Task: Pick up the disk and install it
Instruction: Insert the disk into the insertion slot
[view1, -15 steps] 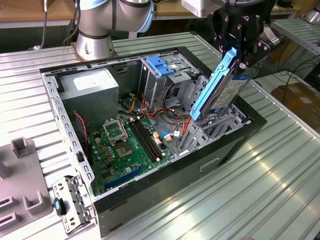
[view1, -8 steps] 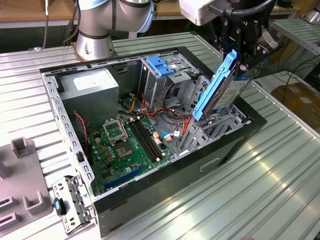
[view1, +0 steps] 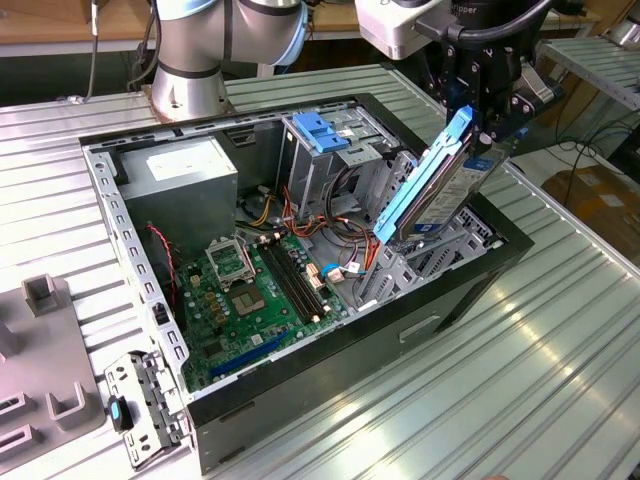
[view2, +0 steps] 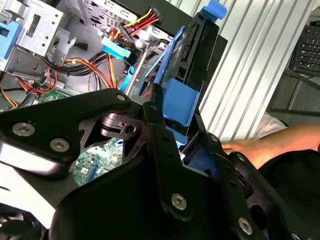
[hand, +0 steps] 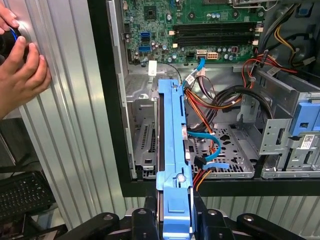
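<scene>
One snag risk: your fingers (hand: 199, 222) grip the disk (view1: 440, 190) steeply tilted, so its lower end may catch loose cables (hand: 225, 95) in the drive bay (hand: 235, 150).

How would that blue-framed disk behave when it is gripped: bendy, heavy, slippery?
Probably stiff: the disk is a flat metal slab and looks straight though the gripper clamps only its upper end. Likely heavy for its size, being metal. Its blue rails look like smooth plastic, so, tilted as it hangs, it might slip or pivot in a loose grip.
</scene>
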